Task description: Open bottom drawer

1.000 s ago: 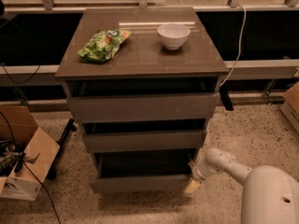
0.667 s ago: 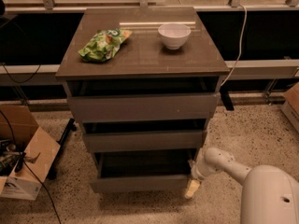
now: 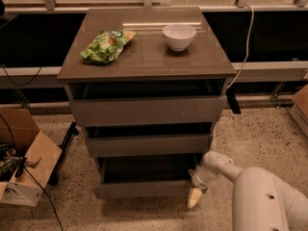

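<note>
Since the grey-brown, flat-fronted bottom drawer (image 3: 144, 189) already stands partly out of the small grey-brown three-drawer cabinet (image 3: 144, 61), its front well forward of the two matching drawers above and its dark box interior showing behind it, the step in hand looks like the pull itself, well begun but probably not finished. It sits low in the centre of the frame, just above the speckled floor. The robot's two-finger gripper (image 3: 195, 196) is at the right end of that drawer front, lower right of centre, its pale yellowish tip pointing down toward the floor and lying against or just beside the front's corner; contact cannot be confirmed, but the jaws are apart. The next move would call for a straight draw toward the bottom edge of the frame, kept in line with the drawer's runners, since a pull from one corner could skew it. The slim white arm (image 3: 224, 166) reaches in from the bulky white robot body (image 3: 267, 201) at the lower right, running up and left, then bending down at the wrist to the gripper. On the cabinet top, well apart from the work, lie a crumpled green snack bag (image 3: 107, 44) and a small white bowl (image 3: 179, 36).
</note>
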